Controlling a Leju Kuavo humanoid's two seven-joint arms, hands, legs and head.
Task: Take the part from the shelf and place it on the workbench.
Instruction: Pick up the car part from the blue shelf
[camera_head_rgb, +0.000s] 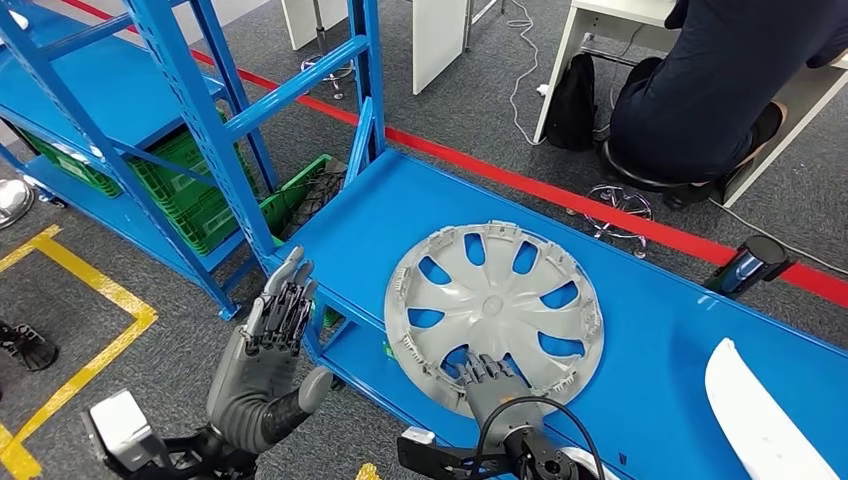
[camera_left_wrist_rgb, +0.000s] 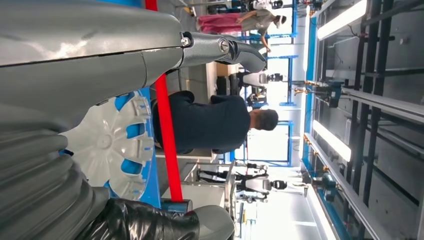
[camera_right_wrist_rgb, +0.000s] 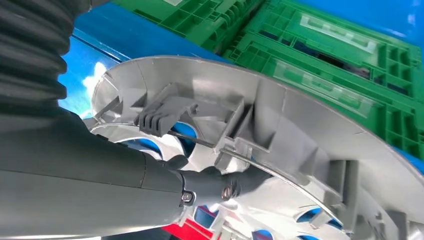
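A grey hubcap (camera_head_rgb: 495, 305) lies flat, inner side up, on the blue tabletop (camera_head_rgb: 640, 340), near its front edge. The right hand (camera_head_rgb: 490, 380) reaches in from below and grips the hubcap at the near rim: in the head view its fingers lie over the rim onto the inner face, and in the right wrist view a finger reaches over the ribbed inside of the rim next to a clip. The hubcap (camera_right_wrist_rgb: 280, 130) fills much of that view, with green crates (camera_right_wrist_rgb: 325, 50) behind it.

The left hand (camera_head_rgb: 275, 315) is raised beside the tabletop's left front corner, fingers straight and close together, holding nothing and touching nothing. In the left wrist view its thumb (camera_left_wrist_rgb: 225, 50) sticks out free, and the hubcap (camera_left_wrist_rgb: 112, 145) shows past it on the blue surface.

A blue shelf (camera_head_rgb: 190, 120) stands to the left, with green crates (camera_head_rgb: 190, 190) on its low level. A red line (camera_head_rgb: 560, 195) runs across the grey floor behind the tabletop. A person (camera_head_rgb: 720, 90) in dark clothes sits on a stool at a white desk beyond it. A white curved part (camera_head_rgb: 760, 415) lies at the tabletop's right end.
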